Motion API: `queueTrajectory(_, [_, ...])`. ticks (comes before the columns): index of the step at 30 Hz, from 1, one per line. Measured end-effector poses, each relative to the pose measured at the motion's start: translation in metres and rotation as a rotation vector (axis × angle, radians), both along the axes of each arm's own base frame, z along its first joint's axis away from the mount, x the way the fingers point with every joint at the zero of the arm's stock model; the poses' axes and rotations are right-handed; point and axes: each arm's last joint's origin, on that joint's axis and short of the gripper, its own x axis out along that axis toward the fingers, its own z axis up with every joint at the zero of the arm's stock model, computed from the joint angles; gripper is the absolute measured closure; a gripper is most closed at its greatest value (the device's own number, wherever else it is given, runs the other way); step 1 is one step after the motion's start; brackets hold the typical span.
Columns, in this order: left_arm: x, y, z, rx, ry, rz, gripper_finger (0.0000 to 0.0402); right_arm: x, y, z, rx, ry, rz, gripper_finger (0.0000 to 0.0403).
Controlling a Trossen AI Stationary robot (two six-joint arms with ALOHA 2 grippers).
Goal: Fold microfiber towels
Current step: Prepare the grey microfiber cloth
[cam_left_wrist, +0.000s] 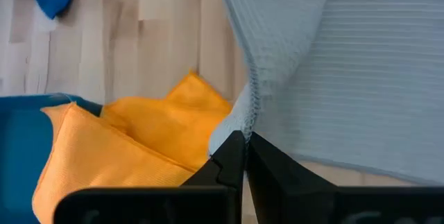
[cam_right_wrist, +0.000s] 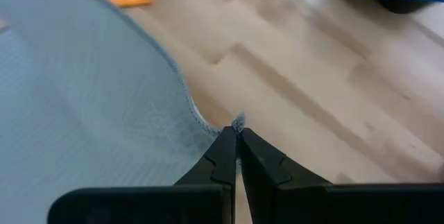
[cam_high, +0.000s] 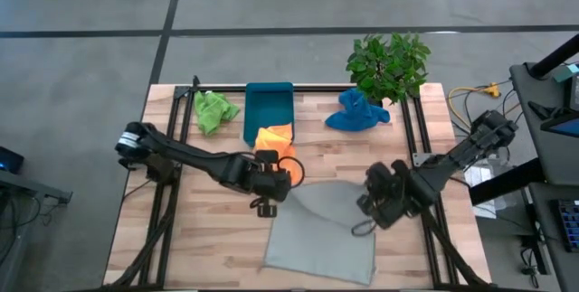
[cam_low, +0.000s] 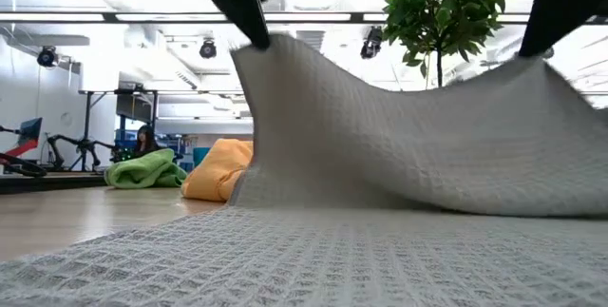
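Note:
The grey microfiber towel [cam_high: 321,233] lies at the table's near middle, with its far edge raised off the wood. My left gripper [cam_left_wrist: 247,139] is shut on the towel's far left corner, and my right gripper [cam_right_wrist: 238,135] is shut on its far right corner. In the low view the cloth rises to two peaks and sags between them [cam_low: 399,126]. The orange towel [cam_high: 274,138] lies crumpled, partly on the teal tray's near end [cam_high: 269,102]. A lime green towel [cam_high: 214,109] is bunched at the far left, and a blue towel [cam_high: 357,113] at the far right. My left gripper pinches the grey towel's far left corner [cam_left_wrist: 239,116] between its two fingertips, slanting down from the table's left. That corner is lifted, the cloth hangs from it in a fold, and the towel's near part rests on the table. My right gripper pinches the tip of the far right corner [cam_right_wrist: 237,121] at its fingertips, slanting down from the table's right. The corner is held off the wood, and the cloth runs down from it to the table.
A potted plant [cam_high: 389,61] stands at the far right corner, behind the blue towel. Black frame rails [cam_high: 412,138] run along the table's sides. Bare wood shows at the near left [cam_high: 181,238].

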Motion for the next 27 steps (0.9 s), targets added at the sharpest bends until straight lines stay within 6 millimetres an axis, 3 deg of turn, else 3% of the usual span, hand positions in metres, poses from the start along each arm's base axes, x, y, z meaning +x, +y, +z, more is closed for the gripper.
queueTrajectory(6, [0.004, 0.022, -0.028, 0.007, 0.003, 0.051, 0.0402, -0.004, -0.031, -0.013, -0.005, 0.023, -0.135, 0.0394])
queueTrajectory(12, [0.005, 0.045, -0.049, 0.014, 0.006, 0.121, 0.0402, -0.001, -0.049, -0.024, 0.004, 0.06, -0.237, 0.0394])
queueTrajectory(27, [0.014, 0.093, -0.054, 0.031, -0.092, 0.216, 0.0402, 0.015, -0.069, -0.049, -0.034, 0.184, -0.462, 0.0394])
